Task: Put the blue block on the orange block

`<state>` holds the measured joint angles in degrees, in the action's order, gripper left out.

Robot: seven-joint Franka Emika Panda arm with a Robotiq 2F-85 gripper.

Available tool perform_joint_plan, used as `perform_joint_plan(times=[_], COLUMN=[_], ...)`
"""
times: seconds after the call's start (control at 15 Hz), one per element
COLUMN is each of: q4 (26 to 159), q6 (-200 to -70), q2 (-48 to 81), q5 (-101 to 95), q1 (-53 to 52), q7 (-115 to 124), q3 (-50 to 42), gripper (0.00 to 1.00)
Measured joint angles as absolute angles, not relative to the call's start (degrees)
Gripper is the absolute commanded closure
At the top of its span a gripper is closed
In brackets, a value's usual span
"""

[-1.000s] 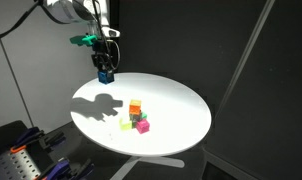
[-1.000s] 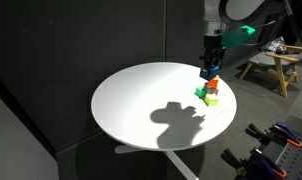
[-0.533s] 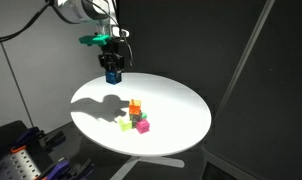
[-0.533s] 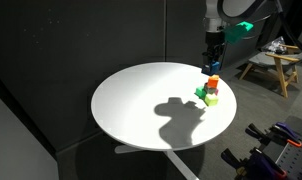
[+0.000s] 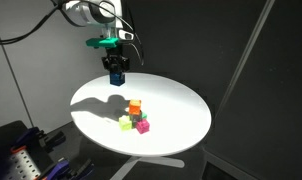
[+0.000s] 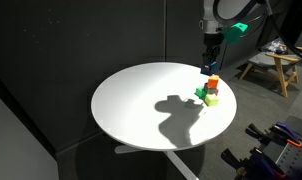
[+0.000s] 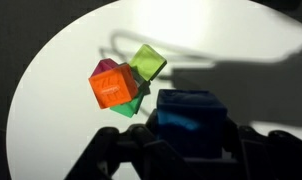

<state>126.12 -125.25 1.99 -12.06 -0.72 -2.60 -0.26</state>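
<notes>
My gripper (image 5: 115, 77) is shut on the blue block (image 7: 192, 118) and holds it in the air above the round white table (image 5: 181, 105). The blue block also shows in both exterior views (image 5: 116, 78) (image 6: 208, 67). The orange block (image 7: 113, 87) sits on top of a small cluster of cubes, below and to the side of the gripper (image 7: 191, 140). It shows in both exterior views (image 5: 135, 104) (image 6: 213, 81). The gripper (image 6: 209, 62) hangs high above the table, to the side of that cluster.
The cluster holds a yellow cube (image 7: 147, 63), a magenta cube (image 5: 143, 126) and a green cube (image 6: 208, 97). A wooden chair (image 6: 272, 66) stands beyond the table. Dark wall panels stand behind the table.
The gripper has carried the blue block sideways, closer to a spot above the cluster of cubes. The cubes on the table have not moved.
</notes>
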Motion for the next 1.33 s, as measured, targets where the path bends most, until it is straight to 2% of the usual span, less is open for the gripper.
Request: perform_joint_plan(times=[0.73, 0.8, 1.33], q4=[126.0, 126.0, 125.8], q6=[-125.3, -125.3, -125.4], q2=[2.1, 2.1, 2.1], q5=[-12.1, -12.1, -12.1], q1=[-0.7, -0.7, -0.6], q7=[-2.7, -2.7, -2.9], q3=[-0.3, -0.3, -0.6], gripper=[0.45, 0.7, 0.7])
